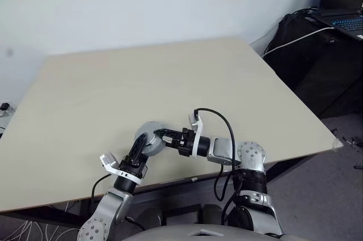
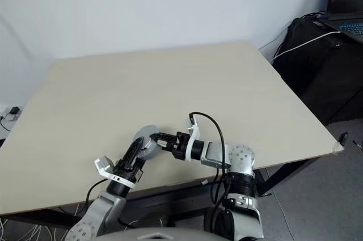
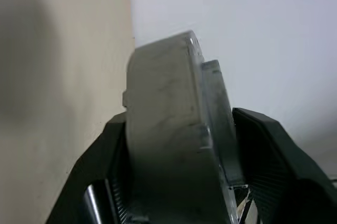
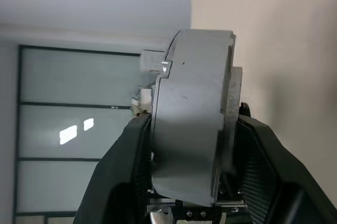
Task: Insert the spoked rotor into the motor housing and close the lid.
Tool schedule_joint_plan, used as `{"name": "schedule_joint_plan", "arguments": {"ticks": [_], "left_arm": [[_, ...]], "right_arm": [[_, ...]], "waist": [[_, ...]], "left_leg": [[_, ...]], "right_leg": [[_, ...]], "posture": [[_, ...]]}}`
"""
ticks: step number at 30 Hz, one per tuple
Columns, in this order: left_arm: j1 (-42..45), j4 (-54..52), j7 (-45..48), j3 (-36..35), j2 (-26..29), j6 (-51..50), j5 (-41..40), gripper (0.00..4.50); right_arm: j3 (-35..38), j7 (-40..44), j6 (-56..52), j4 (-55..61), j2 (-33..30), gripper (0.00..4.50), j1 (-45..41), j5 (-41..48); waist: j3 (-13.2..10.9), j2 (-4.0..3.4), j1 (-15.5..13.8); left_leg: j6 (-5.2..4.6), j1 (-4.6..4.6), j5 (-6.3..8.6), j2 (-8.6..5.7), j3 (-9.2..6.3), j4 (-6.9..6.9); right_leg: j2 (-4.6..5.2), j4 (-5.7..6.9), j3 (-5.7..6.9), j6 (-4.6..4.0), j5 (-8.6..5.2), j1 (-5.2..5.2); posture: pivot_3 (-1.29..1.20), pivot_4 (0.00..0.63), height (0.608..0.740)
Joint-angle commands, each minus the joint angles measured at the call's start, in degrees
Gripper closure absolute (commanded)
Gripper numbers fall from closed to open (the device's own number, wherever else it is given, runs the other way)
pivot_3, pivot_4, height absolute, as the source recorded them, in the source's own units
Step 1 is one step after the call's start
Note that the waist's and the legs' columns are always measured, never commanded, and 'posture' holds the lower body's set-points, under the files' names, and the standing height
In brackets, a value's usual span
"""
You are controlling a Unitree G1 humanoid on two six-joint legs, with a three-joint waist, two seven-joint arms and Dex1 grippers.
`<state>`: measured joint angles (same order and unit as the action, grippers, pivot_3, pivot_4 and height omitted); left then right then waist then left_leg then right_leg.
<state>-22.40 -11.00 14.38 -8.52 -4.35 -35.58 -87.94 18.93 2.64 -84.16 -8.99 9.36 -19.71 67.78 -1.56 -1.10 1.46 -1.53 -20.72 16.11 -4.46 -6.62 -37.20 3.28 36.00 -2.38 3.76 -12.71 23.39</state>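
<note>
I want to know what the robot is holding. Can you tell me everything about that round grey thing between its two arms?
It is the motor housing, a round, flat grey puck that looks like dull metal. It is held up just above the near part of the beige table, roughly level. Both tools grip it: the left tool from below and the right tool from the side. Close up, its thick grey body shows a thinner plate lying flat against one face, and black fingers press both faces.
</note>
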Motion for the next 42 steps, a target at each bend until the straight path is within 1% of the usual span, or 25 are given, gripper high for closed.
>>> {"name": "schedule_joint_plan", "arguments": {"ticks": [1, 5, 11, 13, 14, 16, 19, 28, 34, 38, 42], "left_arm": [[0.48, -0.67, 0.28, 1.18, -2.59, 0.00, 0.57, 1.97], [0.28, -0.92, 0.35, 1.21, -2.81, 0.38, 0.60, 1.97], [0.18, -1.14, 0.57, 1.28, -2.97, 1.28, 0.71, 1.97], [0.13, -1.20, 0.69, 1.33, -3.06, 1.59, 0.72, 1.97], [0.12, -1.23, 0.70, 1.33, -3.11, 1.66, 0.74, 2.01], [0.02, -1.40, 0.75, 1.25, -3.41, 1.91, 0.83, 2.40], [-0.12, -1.62, 0.81, 1.15, -3.81, 2.16, 1.03, 2.41], [-0.41, -2.30, 0.57, 1.32, -4.38, 3.49, 1.42, 2.41], [0.12, -4.23, -0.28, 0.19, -5.92, 8.74, 2.81, 2.41], [2.13, -4.29, -2.69, -0.65, -6.80, 13.84, 4.92, 2.41], [5.37, -4.64, -6.20, -1.96, -7.00, 19.83, 7.95, 2.41]], "right_arm": [[-1.72, 0.13, 0.83, 1.31, 5.23, 2.51, 1.83, 1.76], [-3.03, -0.01, 1.05, 2.43, 4.11, 2.51, 2.17, 0.09], [-8.31, 2.29, 4.11, 6.96, 1.00, 2.51, 3.81, -5.21], [-9.56, 3.58, 4.19, 7.59, 0.08, 1.81, 4.07, -5.28], [-10.05, 4.14, 4.29, 7.81, -0.24, 1.54, 4.20, -5.30], [-10.63, 4.70, 4.34, 8.05, -0.64, 0.93, 4.43, -5.37], [-10.86, 4.80, 3.80, 8.00, -1.13, 0.01, 4.53, -5.50], [-10.60, 4.60, 3.40, 7.83, -3.47, 0.00, 4.76, -6.97], [-9.47, 8.02, 7.18, 12.42, -7.93, 0.00, 6.85, -7.89], [-12.04, 11.06, 9.81, 17.33, -11.64, 0.00, 9.41, -9.76], [-18.96, 14.02, 19.39, 24.13, -15.97, 0.00, 12.95, -18.05]], "waist": [[0.00, 0.00, 0.00], [0.00, 0.00, 0.02], [0.01, 0.01, 0.02], [0.05, 0.02, -0.05], [0.06, 0.03, -0.06], [0.04, 0.03, -0.04], [0.05, 0.04, 0.02], [0.05, 0.05, -0.08], [0.04, 0.08, -0.29], [0.04, 0.10, -0.44], [0.06, 0.14, -0.68]], "left_leg": [[0.00, 0.00, 0.00, 0.00, 0.00, 0.00], [0.00, 0.00, 0.00, 0.00, 0.02, -0.01], [0.00, 0.00, 0.00, 0.00, 0.03, -0.02], [-0.01, 0.00, 0.00, 0.00, 0.03, -0.02], [-0.03, 0.02, 0.01, -0.01, 0.02, -0.02], [-0.04, 0.01, 0.02, -0.01, 0.05, -0.03], [-0.02, 0.01, 0.01, 0.03, 0.10, -0.04], [-0.04, 0.03, 0.01, 0.01, 0.10, -0.10], [-0.04, 0.02, 0.02, 0.01, 0.11, -0.11], [-0.04, 0.02, 0.02, 0.00, 0.11, -0.13], [-0.03, 0.01, 0.01, 0.03, 0.11, -0.14]], "right_leg": [[0.00, 0.00, -0.01, 0.00, 0.00, -0.01], [0.00, 0.00, -0.02, 0.01, 0.00, -0.01], [0.00, 0.00, -0.03, 0.01, 0.00, 0.00], [0.00, 0.00, -0.02, 0.01, 0.00, 0.00], [0.00, -0.01, -0.02, 0.01, 0.00, 0.00], [0.01, -0.01, -0.05, 0.00, 0.00, 0.00], [-0.03, 0.01, -0.10, 0.00, 0.00, -0.01], [-0.02, -0.01, -0.09, 0.01, 0.00, -0.01], [0.00, -0.02, -0.09, 0.02, 0.00, -0.02], [0.01, -0.03, -0.09, 0.20, -0.11, -0.06], [-0.01, -0.02, -0.08, 0.22, -0.12, -0.09]], "posture": [[0.00, 0.000, 0.740], [0.00, 0.000, 0.740], [0.00, 0.000, 0.740], [0.00, 0.000, 0.740], [0.00, 0.000, 0.740], [0.00, 0.000, 0.740], [0.00, 0.000, 0.740], [0.00, 0.000, 0.740], [0.00, 0.000, 0.740], [0.00, 0.000, 0.740], [0.00, 0.000, 0.740]]}}
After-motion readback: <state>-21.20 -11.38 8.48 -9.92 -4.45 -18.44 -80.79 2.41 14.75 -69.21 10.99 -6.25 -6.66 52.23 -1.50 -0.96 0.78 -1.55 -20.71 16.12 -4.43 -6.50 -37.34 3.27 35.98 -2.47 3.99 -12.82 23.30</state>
